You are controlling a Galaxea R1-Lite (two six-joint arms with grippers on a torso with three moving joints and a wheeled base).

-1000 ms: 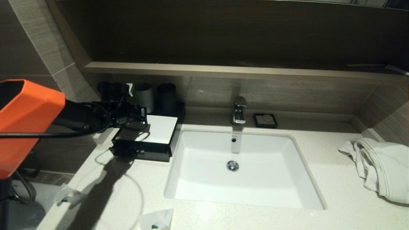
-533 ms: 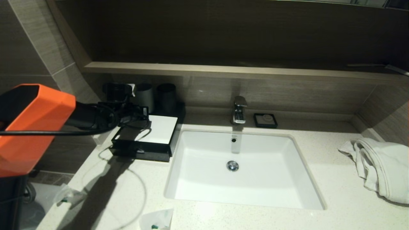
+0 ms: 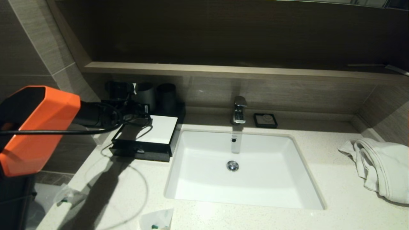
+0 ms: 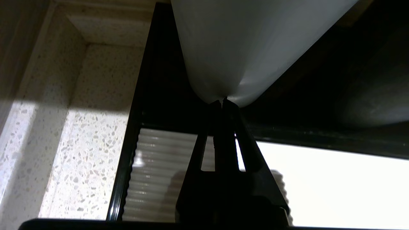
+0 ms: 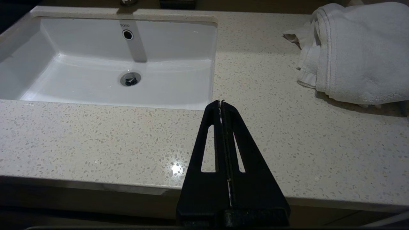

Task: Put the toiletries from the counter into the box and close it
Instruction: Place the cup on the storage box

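My left gripper (image 4: 222,101), fingers pressed together, sits over the back of the box (image 3: 145,135) at centre-left, tips touching a grey cup (image 4: 243,48). The box's long axis runs left to right, drawer toward me. Two sachets (image 3: 157,219) lie at lower left. My right gripper (image 5: 221,103), also closed, hovers over the counter (image 5: 96,137).

left pincer (image 4: 222,103): fingers pressed together, tips at base of grey cup (image 4: 249,44) | below: box (image 4: 326,179) white top, black rim | beside: speckled table (image 4: 86,127)
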